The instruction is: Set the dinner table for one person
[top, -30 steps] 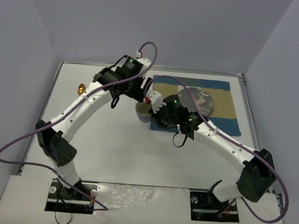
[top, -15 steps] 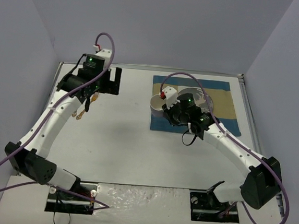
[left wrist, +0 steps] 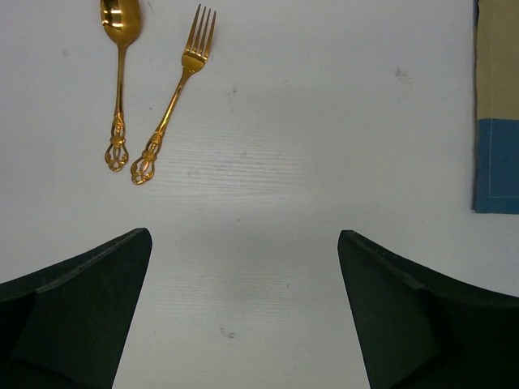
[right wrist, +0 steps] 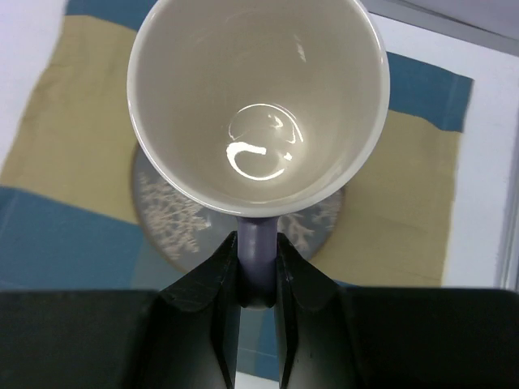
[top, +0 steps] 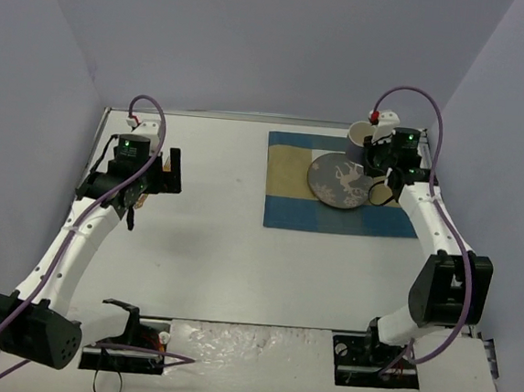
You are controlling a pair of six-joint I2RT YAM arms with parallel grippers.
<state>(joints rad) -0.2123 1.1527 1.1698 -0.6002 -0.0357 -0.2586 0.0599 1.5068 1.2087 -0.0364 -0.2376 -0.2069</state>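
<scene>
A mug (right wrist: 259, 97), white inside with a purple handle, hangs over the grey patterned plate (right wrist: 162, 219). My right gripper (right wrist: 258, 259) is shut on its handle. From above, the mug (top: 360, 137) and right gripper (top: 370, 152) are over the plate's (top: 337, 180) far right side, on the blue-and-tan placemat (top: 291, 180). A gold spoon (left wrist: 119, 81) and gold fork (left wrist: 174, 93) lie side by side on the white dinner table (top: 220, 257). My left gripper (left wrist: 243, 267) is open and empty just short of their handles, at the table's left (top: 165, 171).
Metal rails (top: 429, 178) edge the table, and grey walls close it in on three sides. The placemat's left edge (left wrist: 496, 105) shows at the right of the left wrist view. Purple cables loop off both arms.
My left arm swung left, away from the mat to the cutlery, and its jaws opened fully. My right arm carried the mug from the mat's left edge to its far right, over the plate.
</scene>
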